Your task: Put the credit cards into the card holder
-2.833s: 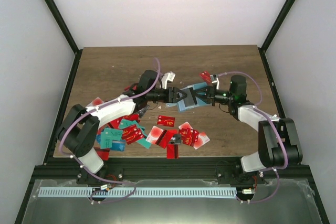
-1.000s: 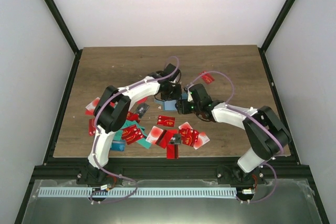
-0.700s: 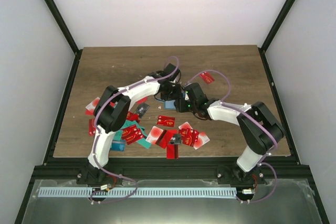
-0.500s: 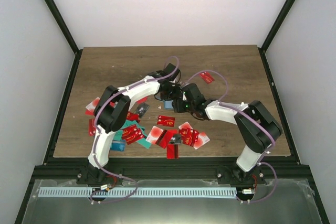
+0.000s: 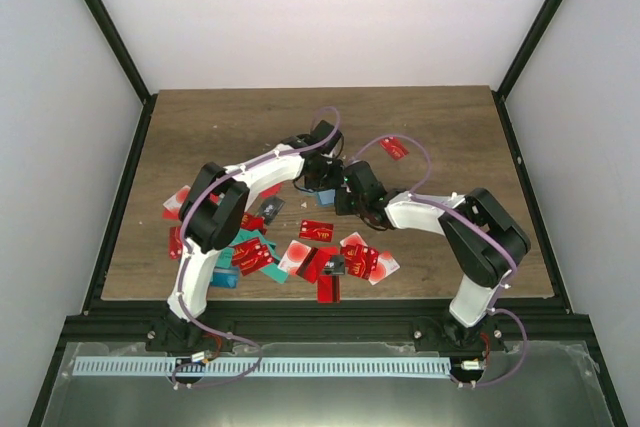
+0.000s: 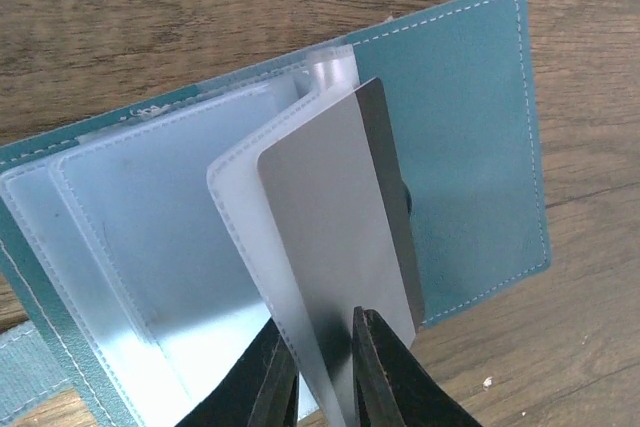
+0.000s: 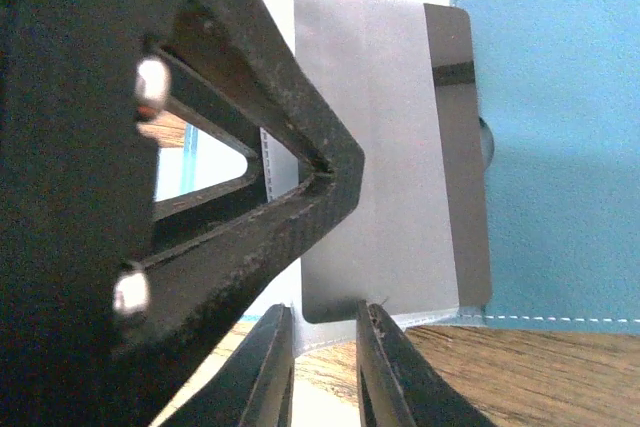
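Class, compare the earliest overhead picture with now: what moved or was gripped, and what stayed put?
The left gripper and right gripper swung in from wide poses; the card holder, earlier stretched between them, now lies open on the table. The right one slid left to meet the left, jaws narrowing near a grey card; whether it grips is unclear. The left pinches a clear sleeve. The loose credit cards stayed put.

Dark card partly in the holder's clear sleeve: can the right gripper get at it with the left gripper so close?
Probably yes. In the right wrist view the right gripper is at the sleeve's stitched corner, close to the dark card, while the left gripper pinches the sleeve from another side.
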`<state>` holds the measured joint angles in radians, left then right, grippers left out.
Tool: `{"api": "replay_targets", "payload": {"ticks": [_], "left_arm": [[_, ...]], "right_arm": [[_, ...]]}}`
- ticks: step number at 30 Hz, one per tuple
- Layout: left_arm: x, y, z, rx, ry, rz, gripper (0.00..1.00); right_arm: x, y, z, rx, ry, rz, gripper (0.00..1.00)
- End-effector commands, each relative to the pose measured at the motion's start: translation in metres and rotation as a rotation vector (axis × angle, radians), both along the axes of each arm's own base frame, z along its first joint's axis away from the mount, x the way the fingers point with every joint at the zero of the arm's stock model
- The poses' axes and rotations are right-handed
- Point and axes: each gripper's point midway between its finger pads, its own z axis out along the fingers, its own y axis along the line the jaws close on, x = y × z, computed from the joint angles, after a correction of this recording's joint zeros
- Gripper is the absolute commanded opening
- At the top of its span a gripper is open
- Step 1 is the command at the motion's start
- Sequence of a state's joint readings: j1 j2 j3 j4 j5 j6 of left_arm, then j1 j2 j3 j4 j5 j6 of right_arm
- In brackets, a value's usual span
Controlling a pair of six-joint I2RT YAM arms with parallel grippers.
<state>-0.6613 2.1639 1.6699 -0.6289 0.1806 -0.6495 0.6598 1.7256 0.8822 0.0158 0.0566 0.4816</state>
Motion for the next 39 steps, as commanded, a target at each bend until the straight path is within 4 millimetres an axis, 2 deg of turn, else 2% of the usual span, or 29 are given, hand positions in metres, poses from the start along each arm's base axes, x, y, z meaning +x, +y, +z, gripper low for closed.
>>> {"api": "replay_targets", "payload": {"ticks": [1, 10, 13, 19, 22, 27, 30, 33, 36, 39], "left_arm": [[-0.004, -0.008, 0.002, -0.012, 0.008, -0.039, 0.18], [-0.004, -0.008, 0.014, -0.027, -0.025, -0.05, 0.26], [0.0, -0.005, 0.023, -0.02, -0.066, -0.049, 0.43], [0.01, 0.014, 0.051, 0.037, -0.185, -0.014, 0.57], [0.011, 0.025, 0.057, 0.065, -0.226, 0.006, 0.57], [0.011, 0.029, 0.057, 0.051, -0.254, 0.01, 0.5], [0.011, 0.019, 0.054, 0.012, -0.261, -0.029, 0.45], [0.013, 0.002, 0.049, -0.036, -0.264, -0.092, 0.44], [0.018, -0.013, 0.045, -0.073, -0.272, -0.148, 0.44], [0.023, -0.025, 0.044, -0.1, -0.271, -0.182, 0.43]], "right_arm": [[0.012, -0.002, 0.013, 0.006, -0.056, -0.047, 0.16], [0.019, -0.008, 0.023, -0.016, -0.101, -0.077, 0.01], [0.022, -0.011, 0.029, -0.023, -0.119, -0.093, 0.01], [0.025, -0.022, 0.035, -0.031, -0.128, -0.136, 0.01], [0.024, -0.025, 0.038, 0.029, -0.109, -0.134, 0.01], [0.024, -0.048, 0.036, 0.204, -0.037, -0.161, 0.01], [0.025, -0.063, 0.024, 0.329, 0.035, -0.168, 0.01], [0.023, -0.076, 0.013, 0.446, 0.105, -0.182, 0.01], [0.019, -0.083, 0.006, 0.538, 0.154, -0.178, 0.01], [0.014, -0.084, 0.008, 0.615, 0.176, -0.141, 0.01]]}}
